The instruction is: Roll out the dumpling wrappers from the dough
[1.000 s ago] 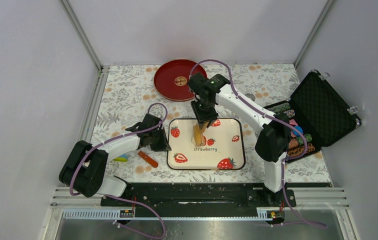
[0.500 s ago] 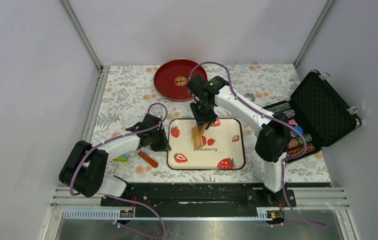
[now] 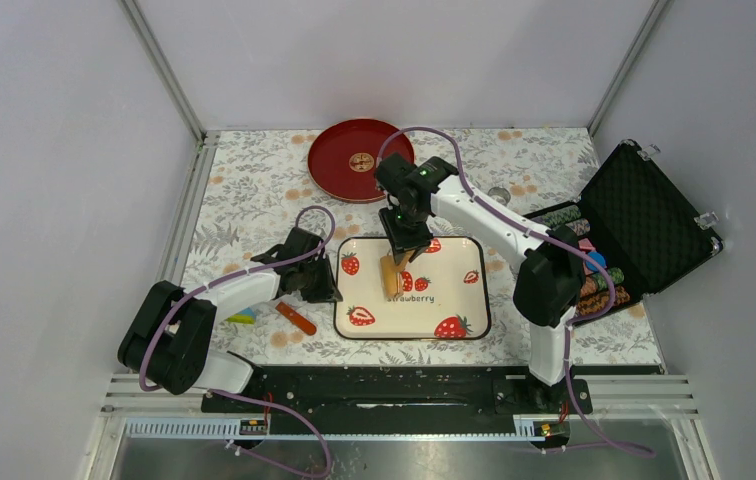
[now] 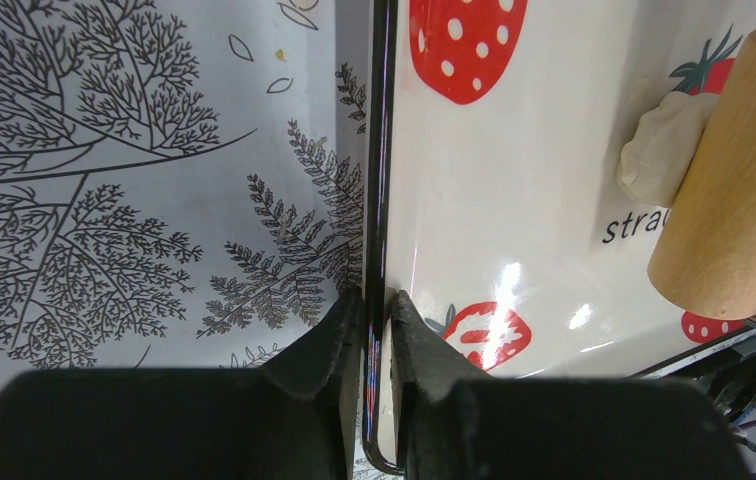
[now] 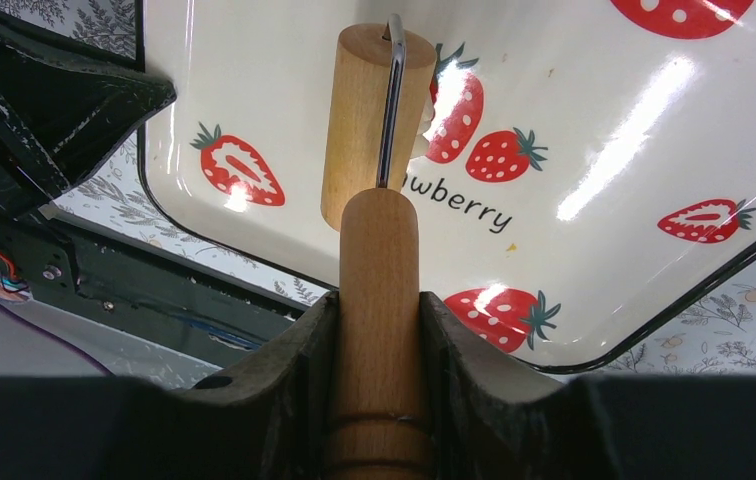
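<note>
A small pale cream dough piece [image 4: 659, 150] lies on the white strawberry tray [image 3: 454, 295], partly under the wooden roller [image 4: 739, 180]; it looks lumpy rather than flat. In the right wrist view only its edge [image 5: 424, 118] peeks out beside the roller [image 5: 364, 110]. My right gripper [image 3: 401, 247] is shut on the rolling pin's wooden handle [image 5: 379, 260] and holds the roller [image 3: 389, 275] down on the tray's left middle. My left gripper [image 3: 326, 282] is shut on the tray's left rim [image 4: 378, 230], one finger on each side.
A red plate [image 3: 354, 158] stands at the back. An open black case [image 3: 644, 215] with poker chips [image 3: 584, 262] is at the right. An orange-red tool [image 3: 296, 318] and a small multicoloured piece [image 3: 242, 316] lie left of the tray.
My right gripper has shifted slightly left with the rolling pin, and the roller has moved a little over the dough. The left arm has not moved.
</note>
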`<state>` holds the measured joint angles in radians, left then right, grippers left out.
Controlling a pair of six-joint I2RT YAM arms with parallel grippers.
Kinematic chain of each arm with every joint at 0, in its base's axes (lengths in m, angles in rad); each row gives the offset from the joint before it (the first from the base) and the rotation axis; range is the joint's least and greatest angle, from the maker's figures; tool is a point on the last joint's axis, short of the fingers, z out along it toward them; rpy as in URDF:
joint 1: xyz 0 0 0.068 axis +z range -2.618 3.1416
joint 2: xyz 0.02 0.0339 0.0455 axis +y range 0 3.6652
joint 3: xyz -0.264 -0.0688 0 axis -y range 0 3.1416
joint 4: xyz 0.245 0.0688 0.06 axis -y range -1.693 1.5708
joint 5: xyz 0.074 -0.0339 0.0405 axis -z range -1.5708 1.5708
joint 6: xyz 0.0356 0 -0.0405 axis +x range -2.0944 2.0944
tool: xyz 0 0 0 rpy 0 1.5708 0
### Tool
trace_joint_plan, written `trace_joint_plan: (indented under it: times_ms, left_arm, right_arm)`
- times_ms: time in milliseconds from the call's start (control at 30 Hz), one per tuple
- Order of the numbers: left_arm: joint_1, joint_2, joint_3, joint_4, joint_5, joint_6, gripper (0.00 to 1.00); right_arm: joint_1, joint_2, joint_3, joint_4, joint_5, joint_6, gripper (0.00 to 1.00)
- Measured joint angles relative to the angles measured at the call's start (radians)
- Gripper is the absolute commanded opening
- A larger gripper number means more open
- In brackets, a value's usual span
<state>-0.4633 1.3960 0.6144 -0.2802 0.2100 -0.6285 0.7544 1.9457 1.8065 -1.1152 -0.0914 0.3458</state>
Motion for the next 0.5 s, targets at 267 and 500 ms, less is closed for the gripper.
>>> trace_joint_plan:
  times_ms: [267, 500]
  left_arm:
    - [0.000, 0.000, 0.000, 0.000, 0.000, 0.000, 0.00]
    - [0.000, 0.000, 0.000, 0.000, 0.000, 0.000, 0.00]
  right_arm:
    - [0.005, -0.013, -0.020, 0.011, 0.018, 0.000, 0.00]
    - [0.010, -0.016, -0.025, 0.010, 0.039, -0.002, 0.00]
